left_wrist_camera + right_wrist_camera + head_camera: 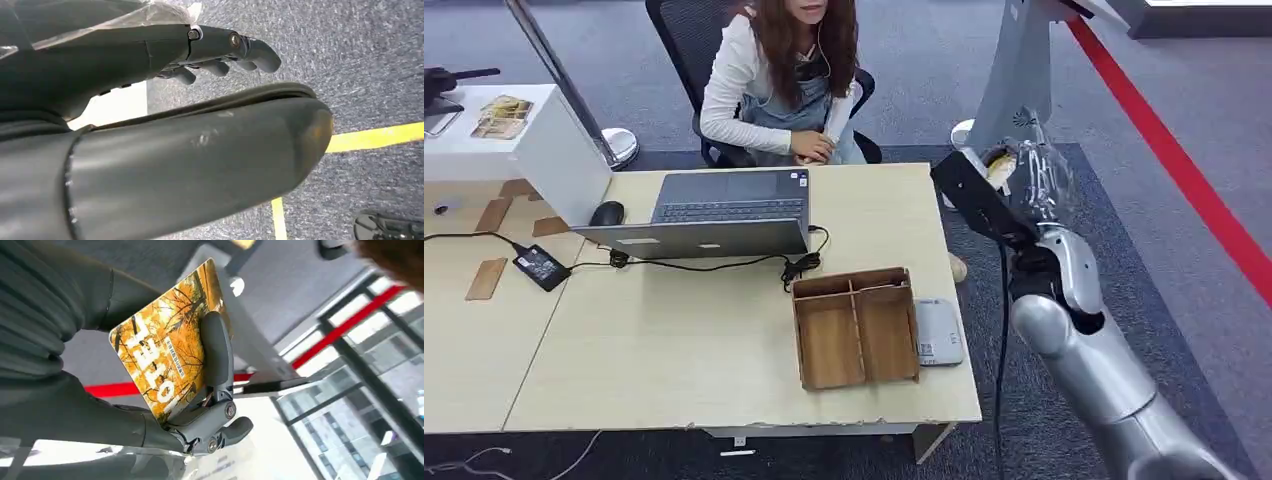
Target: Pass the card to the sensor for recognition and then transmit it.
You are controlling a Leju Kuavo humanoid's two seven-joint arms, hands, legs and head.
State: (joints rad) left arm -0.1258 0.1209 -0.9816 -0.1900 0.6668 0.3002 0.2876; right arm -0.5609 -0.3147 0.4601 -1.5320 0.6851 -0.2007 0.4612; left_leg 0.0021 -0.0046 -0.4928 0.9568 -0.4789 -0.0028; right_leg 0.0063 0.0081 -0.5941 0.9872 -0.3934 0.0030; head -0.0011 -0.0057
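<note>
Two robot hands are recorded. In the head view we find the right robot hand [1034,180] raised off the desk [724,340] at its 2 o'clock corner, over the dark carpet [1144,230]; a trace of orange shows at it, but the grasp cannot be read there. The right wrist view settles it: the right robot hand [200,390] grips the card [165,360], an orange autumn-tree print with white lettering, with a dark finger [216,350] pressed across its face.

From the head view alone we note the grey sensor [938,331] lying flat at 4 o'clock on the desk, touching the right wall of the two-compartment wooden tray [856,325]. The card is well apart from it. A laptop [709,215] sits at 11 o'clock, and a person [784,80] is seated at 12 o'clock.

The left wrist view shows the left robot hand [220,55] over grey carpet with a yellow line [375,137], fully open, nothing in them.
</note>
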